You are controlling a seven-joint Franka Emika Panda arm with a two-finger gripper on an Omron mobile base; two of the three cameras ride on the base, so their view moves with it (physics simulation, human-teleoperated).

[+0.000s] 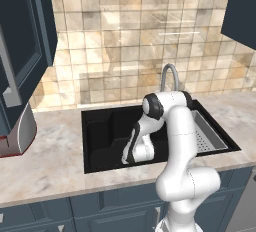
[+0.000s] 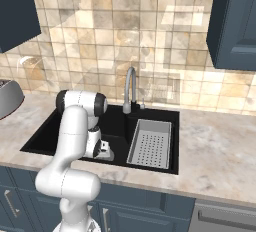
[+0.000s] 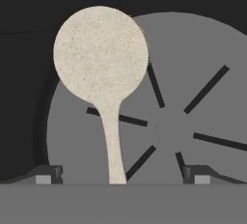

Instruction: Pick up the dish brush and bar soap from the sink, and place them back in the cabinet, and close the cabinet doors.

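With the gripper [image 3: 120, 175] spread wide astride the dish brush [image 3: 101, 54] handle (over the drain [image 3: 193, 97]), we advise descending squarely before closing

The light is even and soft, typical for a rendered scene. The tiled wall [image 1: 125, 46] has pale bright patches, like glare from above. The sink [image 1: 100, 141] is very dark inside, and details there are hard to see. Shadows are weak. All pictures are a little blurry, with low resolution and no edge distortion.
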